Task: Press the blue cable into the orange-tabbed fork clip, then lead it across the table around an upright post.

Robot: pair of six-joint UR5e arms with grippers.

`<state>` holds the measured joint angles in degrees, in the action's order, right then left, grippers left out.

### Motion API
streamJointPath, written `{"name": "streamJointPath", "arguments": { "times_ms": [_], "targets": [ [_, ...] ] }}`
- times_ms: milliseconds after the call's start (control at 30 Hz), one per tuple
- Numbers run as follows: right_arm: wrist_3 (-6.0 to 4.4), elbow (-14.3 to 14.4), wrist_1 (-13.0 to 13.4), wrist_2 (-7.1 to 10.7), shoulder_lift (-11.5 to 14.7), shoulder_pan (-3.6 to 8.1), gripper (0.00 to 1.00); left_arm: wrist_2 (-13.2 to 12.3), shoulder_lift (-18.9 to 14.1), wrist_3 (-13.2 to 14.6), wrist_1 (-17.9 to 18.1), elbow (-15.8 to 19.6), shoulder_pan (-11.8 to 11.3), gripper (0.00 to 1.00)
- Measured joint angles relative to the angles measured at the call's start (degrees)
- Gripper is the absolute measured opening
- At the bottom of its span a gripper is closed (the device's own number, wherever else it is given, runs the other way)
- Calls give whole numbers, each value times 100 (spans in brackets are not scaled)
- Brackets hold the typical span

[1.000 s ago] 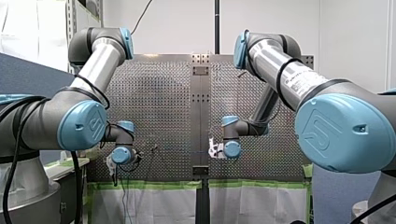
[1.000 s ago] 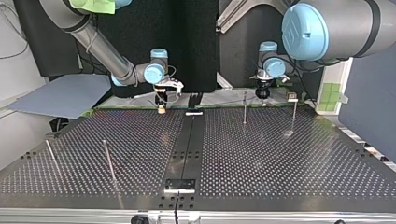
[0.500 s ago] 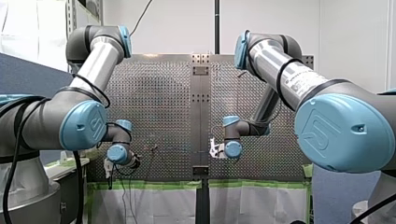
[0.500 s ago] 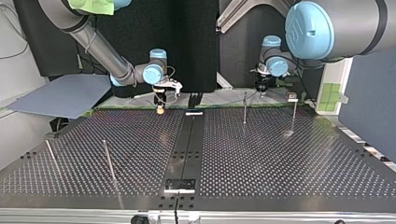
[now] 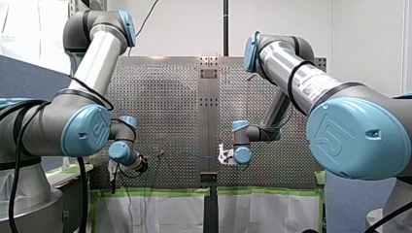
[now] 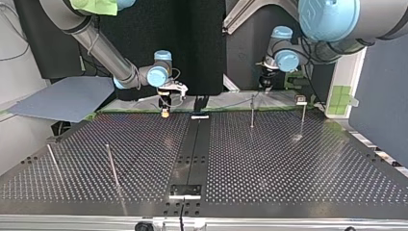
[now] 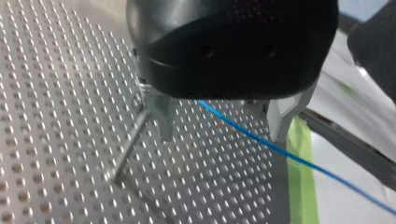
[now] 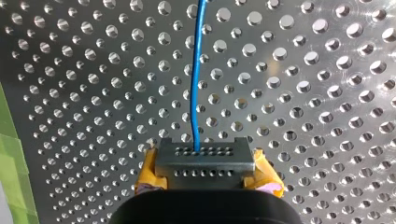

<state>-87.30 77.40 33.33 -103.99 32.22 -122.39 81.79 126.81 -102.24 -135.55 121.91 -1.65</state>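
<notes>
The thin blue cable comes out from between the yellow-padded fingers of my right gripper, which is shut on it just above the perforated table. At the top view's left this gripper points down at the table's far edge. The cable passes loose between the metal fingers of my left gripper, which is open. An upright post stands beside one finger. In the top view my left gripper hangs behind that post. I cannot pick out the fork clip.
A second post with a small pale head stands at the top view's right. Two leaning rods rise at its near left. A dark centre strip splits the table. Green tape lines the table's edge.
My left gripper has let the cable lie loose and has risen and drawn back from the post, tilting as it went. My right arm has stayed where it was.
</notes>
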Motion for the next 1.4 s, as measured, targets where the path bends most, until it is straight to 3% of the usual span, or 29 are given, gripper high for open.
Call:
{"name": "streamJointPath", "arguments": {
  "times_ms": [233, 900, 1400],
  "targets": [
    [-10, 0, -9, 0, 0, 2, 0, -271, -345, 71, -8, 13, 54, 100],
    [-26, 0, -7, 0, 0, 7, 0, -94, -490, 278, -109, 14, 302, 100],
    [-27, 0, -3, 8, 0, 16, 0, -72, -488, 33, -56, 15, 526, 100]
  ]
}}
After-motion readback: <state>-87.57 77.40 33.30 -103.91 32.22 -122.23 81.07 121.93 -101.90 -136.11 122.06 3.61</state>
